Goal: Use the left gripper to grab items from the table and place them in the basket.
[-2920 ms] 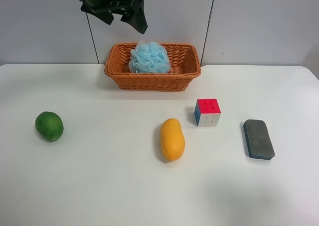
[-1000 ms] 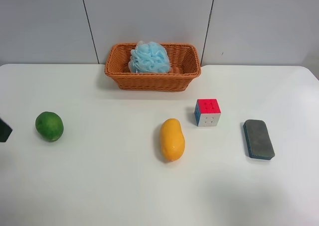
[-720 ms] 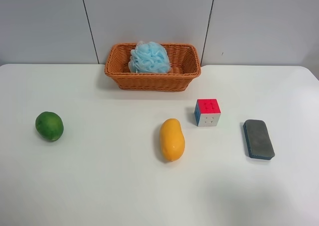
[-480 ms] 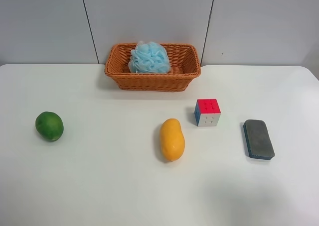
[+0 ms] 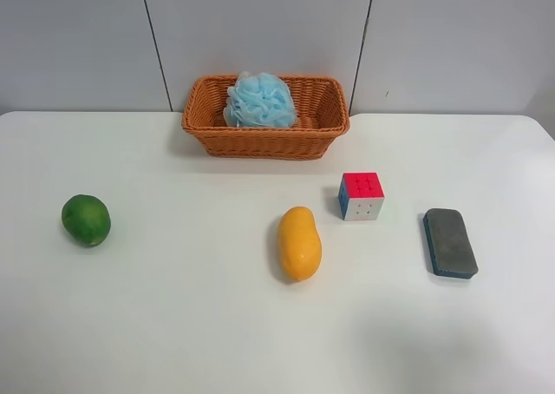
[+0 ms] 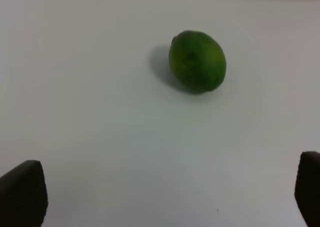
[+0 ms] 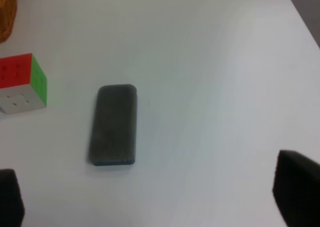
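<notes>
From the exterior high view I read the table (image 5: 173, 325) left to right: the round green fruit (image 5: 86, 219) sits alone near the left edge, well apart from everything else. At the back, the wicker basket (image 5: 325, 116) holds the light-blue bath pouf (image 5: 259, 100), which rests toward the basket's left half and rises above the rim. In front of the basket lies the yellow-orange mango (image 5: 299, 243), and just to its right and a little further back stands the puzzle cube (image 5: 362, 195), red face up. The grey-blue eraser (image 5: 450, 242) lies flat furthest right. I see no arm in this view.

On my left wrist view, the left gripper (image 6: 165, 194) has its jaws spread wide, only the two dark fingertips (image 6: 22, 192) showing at opposite edges; they hold nothing and touch nothing I can see. The fruit (image 6: 197, 61) lies on bare table ahead of them, apart from both tips.

On the right wrist view, the right gripper (image 7: 155, 197) is likewise spread wide and empty, with the eraser (image 7: 114, 124) ahead of it and the cube (image 7: 22, 82) beside that
</notes>
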`<state>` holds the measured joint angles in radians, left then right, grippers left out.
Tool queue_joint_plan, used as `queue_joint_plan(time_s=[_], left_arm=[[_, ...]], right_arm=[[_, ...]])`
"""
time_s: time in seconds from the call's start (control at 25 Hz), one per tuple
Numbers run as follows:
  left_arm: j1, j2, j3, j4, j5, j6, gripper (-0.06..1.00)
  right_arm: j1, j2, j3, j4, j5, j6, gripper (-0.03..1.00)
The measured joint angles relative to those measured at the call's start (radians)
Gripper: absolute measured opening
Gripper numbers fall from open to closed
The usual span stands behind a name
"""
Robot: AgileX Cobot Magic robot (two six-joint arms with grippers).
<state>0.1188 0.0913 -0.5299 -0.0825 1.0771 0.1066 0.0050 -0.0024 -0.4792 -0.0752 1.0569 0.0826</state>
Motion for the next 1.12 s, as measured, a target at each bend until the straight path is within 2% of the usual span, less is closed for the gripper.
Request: queue_joint_plan(time_s=[0.28,1.12], left_arm=[[0.000,-0.095,0.000,-0.001,0.002,0.007,0.99],[0.000,-0.097,0.000,-0.003,0.003,0.007,0.99]], right_arm=[[0.000,0.000,0.000,0.000,0.000,0.000,0.99],[0.000,0.000,0.000,0.000,0.000,0.000,0.99]])
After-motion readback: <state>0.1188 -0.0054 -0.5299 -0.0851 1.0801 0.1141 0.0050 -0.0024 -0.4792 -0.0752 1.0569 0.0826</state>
